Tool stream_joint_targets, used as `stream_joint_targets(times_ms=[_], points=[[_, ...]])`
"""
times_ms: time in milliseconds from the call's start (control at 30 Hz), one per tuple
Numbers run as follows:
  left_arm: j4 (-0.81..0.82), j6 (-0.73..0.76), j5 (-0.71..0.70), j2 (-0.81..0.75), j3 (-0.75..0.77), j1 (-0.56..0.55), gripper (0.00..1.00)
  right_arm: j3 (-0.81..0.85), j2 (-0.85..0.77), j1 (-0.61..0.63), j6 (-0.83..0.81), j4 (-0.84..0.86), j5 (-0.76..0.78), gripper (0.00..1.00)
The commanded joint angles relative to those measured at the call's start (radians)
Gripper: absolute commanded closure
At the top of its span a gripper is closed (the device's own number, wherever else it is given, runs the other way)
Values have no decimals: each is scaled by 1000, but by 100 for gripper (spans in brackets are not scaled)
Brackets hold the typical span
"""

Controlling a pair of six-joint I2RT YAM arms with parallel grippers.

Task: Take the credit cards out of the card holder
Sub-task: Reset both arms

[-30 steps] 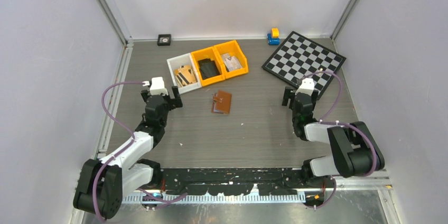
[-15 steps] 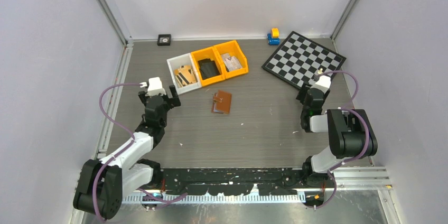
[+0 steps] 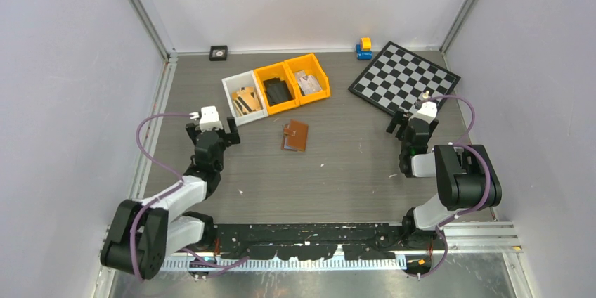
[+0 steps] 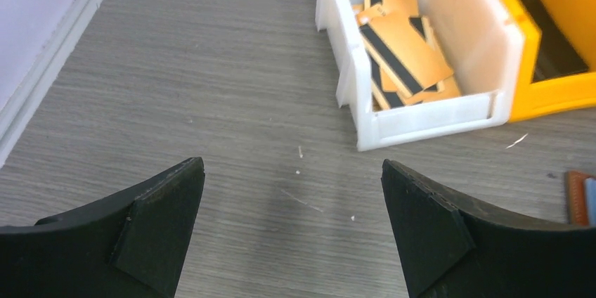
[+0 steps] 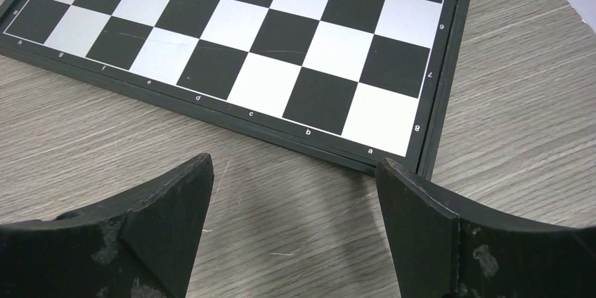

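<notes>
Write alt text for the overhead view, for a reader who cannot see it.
A reddish-brown card holder lies untouched on the table, with the left gripper and right gripper open and empty, off to either side of it. Behind it stand a white bin and two orange bins in a row; a chessboard lies far right.

The card holder (image 3: 296, 135), small, flat, roughly square and reddish-brown with a sliver of pale blue at one edge, lies on the table (image 3: 337, 171) just nearer than the right-hand orange bin (image 3: 314, 97), where whitish-grey credit cards (image 3: 308, 83) lie heaped.
</notes>
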Motion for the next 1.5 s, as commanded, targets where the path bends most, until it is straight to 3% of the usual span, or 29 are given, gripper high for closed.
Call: stream_joint_targets(times_ms=[0,33,100,167,233,300,567,733,867,967,1067,1133,1167,1267,1333,1367,1400,1467], points=[[334,63,-14,154,-78,18,0,9,0,2,0,61,-8,10],[360,80,-13,193,-71,17,1,9,-1,3,-1,62,-8,10],[162,53,29,162,-4,30,0,9,-1,3,0,62,-8,10],[218,49,66,216,5,62,0,10,0,3,0,62,-8,10],[84,51,161,231,75,87,8,9,0,2,0,62,-8,9],[91,52,251,266,98,122,16,9,0,2,0,62,-7,9],[126,11,374,237,62,209,22,9,-1,3,0,62,-7,9],[118,12,399,247,68,215,17,9,-1,2,0,62,-8,9],[208,-27,288,171,-23,217,12,9,-1,3,0,62,-7,9],[214,15,290,188,-10,220,16,9,-1,3,0,61,-7,9],[319,53,285,209,-38,220,16,9,-1,3,0,62,-8,9],[268,108,349,256,12,216,18,9,-1,3,0,62,-7,9],[315,139,365,304,3,201,17,9,0,2,0,61,-7,9],[673,144,318,525,-33,195,5,9,-1,3,-1,62,-8,9],[353,132,327,421,42,194,6,10,-1,3,0,62,-8,9],[392,158,353,448,57,192,9,9,1,3,0,62,-8,9],[484,162,325,484,29,190,4,10,-1,3,-1,62,-8,9],[441,125,286,431,5,189,0,9,0,3,-1,62,-8,9]])
